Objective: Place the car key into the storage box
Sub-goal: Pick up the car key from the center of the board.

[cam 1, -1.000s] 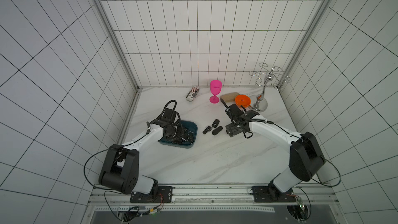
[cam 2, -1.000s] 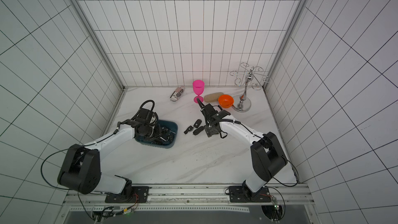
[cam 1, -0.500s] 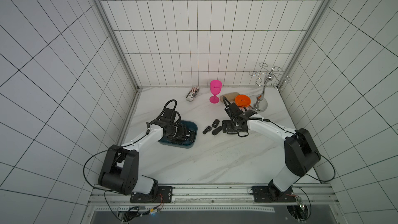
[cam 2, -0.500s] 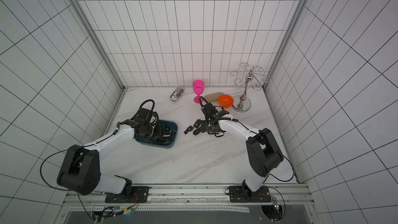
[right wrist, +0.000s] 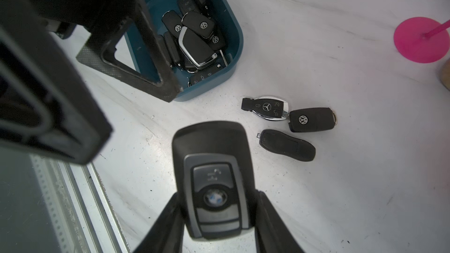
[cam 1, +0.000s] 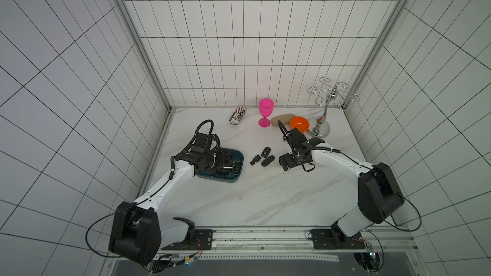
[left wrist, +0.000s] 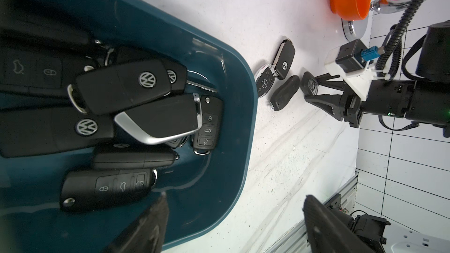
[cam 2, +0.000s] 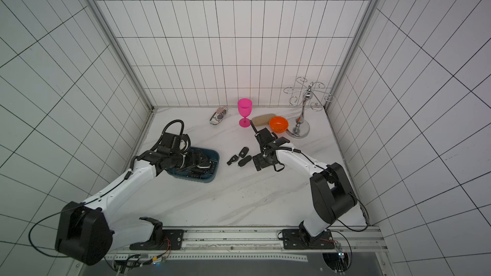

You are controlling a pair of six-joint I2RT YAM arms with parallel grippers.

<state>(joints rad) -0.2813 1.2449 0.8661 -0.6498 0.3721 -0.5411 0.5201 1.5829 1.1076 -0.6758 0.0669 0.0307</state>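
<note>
Over the middle of the desk (cam 1: 265, 197), apart from the storage box (cam 1: 225, 180), the right gripper (right wrist: 218, 194) is closed on the BMW key fob (right wrist: 214, 166), one finger against each long side. The fob's long axis runs along the fingers: plain black end out past the fingertips, badge end back between them, button face toward the wrist camera. In both top views it is lost against the black gripper, so its height above the desk cannot be judged. The left gripper (left wrist: 234, 195) is wide open, both fingers over the inside of the box and hiding part of the box from above. Both wrist views cut the box off; a pile of black key fobs (left wrist: 151, 118) lies inside. Between box and right gripper, the Mercedes key (right wrist: 266, 107) and VW key (right wrist: 311, 119) touch, a plain black fob (right wrist: 287, 145) just beside them
</note>
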